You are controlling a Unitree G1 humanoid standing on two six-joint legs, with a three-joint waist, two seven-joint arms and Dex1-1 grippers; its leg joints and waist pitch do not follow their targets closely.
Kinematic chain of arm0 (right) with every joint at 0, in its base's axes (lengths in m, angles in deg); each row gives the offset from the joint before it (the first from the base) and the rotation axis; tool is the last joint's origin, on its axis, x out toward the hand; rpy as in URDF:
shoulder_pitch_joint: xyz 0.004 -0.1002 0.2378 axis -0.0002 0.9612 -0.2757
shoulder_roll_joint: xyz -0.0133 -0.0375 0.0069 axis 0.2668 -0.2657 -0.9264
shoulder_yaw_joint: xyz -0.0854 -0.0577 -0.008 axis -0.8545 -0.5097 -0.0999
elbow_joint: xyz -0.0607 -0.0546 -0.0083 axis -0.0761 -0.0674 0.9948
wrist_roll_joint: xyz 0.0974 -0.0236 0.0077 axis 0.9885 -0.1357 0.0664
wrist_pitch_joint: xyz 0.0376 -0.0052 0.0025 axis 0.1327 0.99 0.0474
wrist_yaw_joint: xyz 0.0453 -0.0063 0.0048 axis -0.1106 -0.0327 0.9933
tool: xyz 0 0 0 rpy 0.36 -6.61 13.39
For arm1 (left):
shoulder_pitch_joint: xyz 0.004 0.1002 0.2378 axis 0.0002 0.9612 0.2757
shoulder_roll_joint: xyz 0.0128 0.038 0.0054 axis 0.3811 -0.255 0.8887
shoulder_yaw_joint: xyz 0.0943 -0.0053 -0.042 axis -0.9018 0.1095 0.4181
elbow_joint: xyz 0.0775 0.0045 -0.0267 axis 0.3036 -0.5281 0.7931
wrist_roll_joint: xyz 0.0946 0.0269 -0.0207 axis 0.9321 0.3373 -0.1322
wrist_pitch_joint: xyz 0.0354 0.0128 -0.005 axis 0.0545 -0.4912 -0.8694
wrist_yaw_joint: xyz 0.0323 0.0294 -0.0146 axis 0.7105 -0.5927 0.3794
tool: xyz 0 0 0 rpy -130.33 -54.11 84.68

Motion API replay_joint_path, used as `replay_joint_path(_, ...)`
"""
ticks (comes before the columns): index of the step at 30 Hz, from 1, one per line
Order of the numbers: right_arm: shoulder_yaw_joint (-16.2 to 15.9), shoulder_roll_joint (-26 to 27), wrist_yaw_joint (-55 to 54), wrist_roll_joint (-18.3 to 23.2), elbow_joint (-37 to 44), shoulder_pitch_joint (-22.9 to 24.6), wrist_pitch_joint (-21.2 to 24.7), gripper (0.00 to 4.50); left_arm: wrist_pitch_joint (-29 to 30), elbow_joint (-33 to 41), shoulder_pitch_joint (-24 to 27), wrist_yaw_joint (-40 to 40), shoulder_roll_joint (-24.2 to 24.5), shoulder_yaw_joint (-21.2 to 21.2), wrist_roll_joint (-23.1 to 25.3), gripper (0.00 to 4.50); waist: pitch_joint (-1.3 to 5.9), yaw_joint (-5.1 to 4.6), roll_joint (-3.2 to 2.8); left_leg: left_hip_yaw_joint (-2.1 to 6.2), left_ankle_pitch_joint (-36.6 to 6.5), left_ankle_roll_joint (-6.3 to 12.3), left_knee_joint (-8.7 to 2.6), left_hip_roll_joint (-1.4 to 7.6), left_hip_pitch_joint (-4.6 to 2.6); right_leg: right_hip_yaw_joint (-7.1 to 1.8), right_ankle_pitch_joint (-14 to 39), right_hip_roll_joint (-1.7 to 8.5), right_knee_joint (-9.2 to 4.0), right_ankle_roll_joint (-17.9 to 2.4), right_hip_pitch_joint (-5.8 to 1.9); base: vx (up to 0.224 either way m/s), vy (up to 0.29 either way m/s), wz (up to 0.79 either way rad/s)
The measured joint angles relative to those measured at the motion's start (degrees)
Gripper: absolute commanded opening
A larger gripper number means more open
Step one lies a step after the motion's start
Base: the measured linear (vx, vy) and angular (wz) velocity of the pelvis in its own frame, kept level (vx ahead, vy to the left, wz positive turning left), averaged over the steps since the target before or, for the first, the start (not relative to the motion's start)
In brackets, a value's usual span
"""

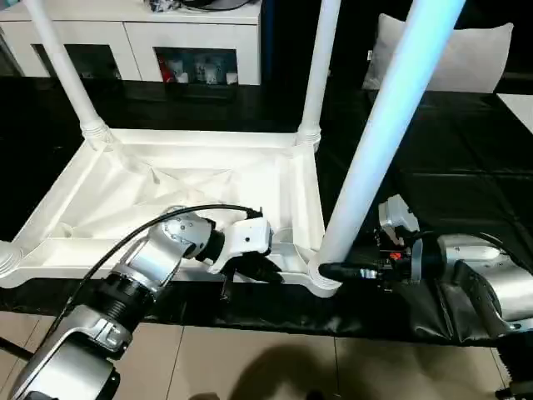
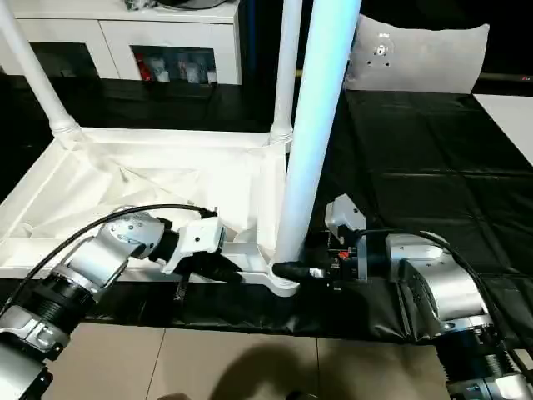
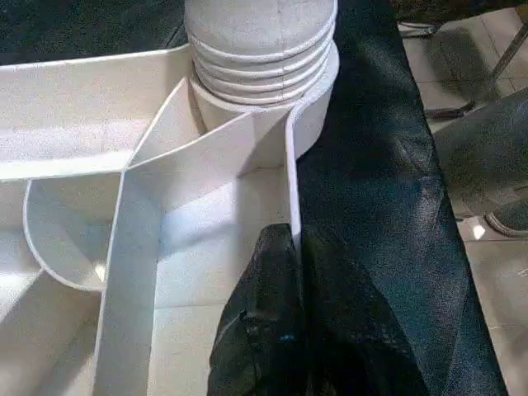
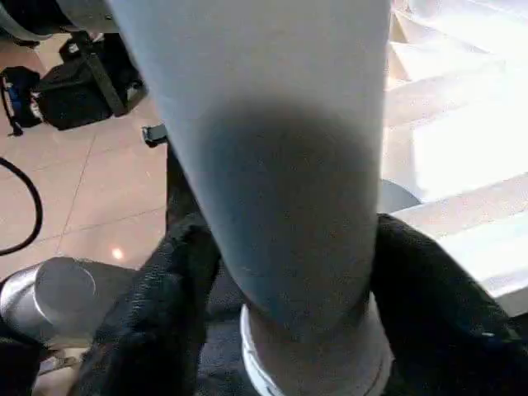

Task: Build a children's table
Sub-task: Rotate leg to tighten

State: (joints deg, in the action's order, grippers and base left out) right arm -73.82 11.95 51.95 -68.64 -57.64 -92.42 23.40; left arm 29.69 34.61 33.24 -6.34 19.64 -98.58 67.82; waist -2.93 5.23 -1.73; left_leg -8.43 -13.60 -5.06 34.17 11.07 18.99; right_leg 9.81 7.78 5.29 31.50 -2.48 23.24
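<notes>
The children's table top point(image 1: 166, 179) lies upside down on the black-covered work table, ribbed side up. White legs stand in its sockets: two at the far corners point(image 1: 67, 67) point(image 1: 319, 67) and one at the near right corner point(image 1: 383, 125). My left gripper point(image 1: 250, 268) is shut on the thin front rim wall point(image 3: 290, 190) of the top, just beside that corner socket point(image 3: 264, 74). My right gripper point(image 1: 333, 271) reaches in from the right at the base of the near right leg point(image 4: 272, 190). One black finger point(image 4: 177, 280) presses on each side of the leg.
The black cover point(image 1: 450, 167) stretches to the right and behind the top. A white cabinet point(image 1: 133, 42) and a white cushion point(image 1: 466, 50) stand at the back. Tiled floor point(image 1: 250, 358) lies in front of the table edge. A person's trouser leg and shoe point(image 3: 503, 219) are beside it.
</notes>
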Motion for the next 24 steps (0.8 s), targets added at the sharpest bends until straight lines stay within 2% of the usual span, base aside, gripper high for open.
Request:
replay_joint_path(1, 0.0, 0.0, 0.0, 0.0, -0.1, 0.0, 0.0, 2.52, -0.1, 0.0, 0.0, 0.0, 0.0, 0.0, 0.0, 0.00, 0.00, 0.00, 0.00, 0.00, 0.0, 0.00, 0.00, 0.00, 0.00, 0.00, 0.0, 0.00, 0.00, 0.0, 0.00, 0.000, 0.000, 0.00)
replay_joint_path(6, 0.0, -0.2, -0.1, 0.0, -0.3, 0.0, -0.3, 2.11, -0.3, -0.1, 0.0, 0.1, -0.1, -0.1, 0.0, 0.00, 0.00, 0.10, 0.00, 0.00, 0.0, 0.00, 0.00, 0.00, 0.01, 0.00, 0.0, 0.00, 0.00, 0.0, 0.00, 0.000, 0.000, 0.00)
replay_joint_path(12, 0.1, -0.1, -0.5, 0.1, -0.1, 0.2, 0.1, 2.00, -0.2, -0.3, 0.0, 0.3, -0.3, 0.0, -0.1, 0.00, 0.00, 0.16, 0.00, 0.00, 0.0, 0.00, 0.00, 0.00, 0.01, 0.00, 0.0, 0.00, 0.00, 0.0, 0.00, 0.000, 0.000, 0.00)
replay_joint_path(18, 1.2, 3.3, -8.3, 0.2, 2.7, 0.9, 5.7, 1.98, 3.3, -1.0, -0.2, -2.3, -1.9, 1.7, -0.2, 0.00, 0.00, -0.23, -0.01, -0.04, 0.1, -0.06, 0.01, -0.01, -0.10, -0.02, 0.0, -0.01, 0.02, 0.0, -0.06, 0.000, 0.000, 0.00)
replay_joint_path(21, 3.1, 7.8, -16.9, -1.4, 2.9, 0.8, 7.6, 1.98, 6.9, -2.5, -1.2, -7.2, -3.7, 3.0, 0.5, 0.00, -0.02, -0.67, 0.01, -0.10, 0.2, -0.20, 0.01, -0.03, -0.17, -0.01, 0.0, -0.01, -0.03, 0.0, -0.10, 0.000, 0.000, 0.00)
replay_joint_path(24, 4.9, 13.3, -28.4, -4.7, 2.5, -0.7, 8.9, 1.98, 11.0, -4.4, -2.4, -14.0, -7.2, 4.9, 1.8, 0.00, -0.03, -2.29, 0.01, -0.05, 0.2, -0.31, 0.02, -0.03, -0.04, 0.14, 0.0, -0.01, -0.47, 0.0, -0.17, 0.000, 0.000, 0.00)
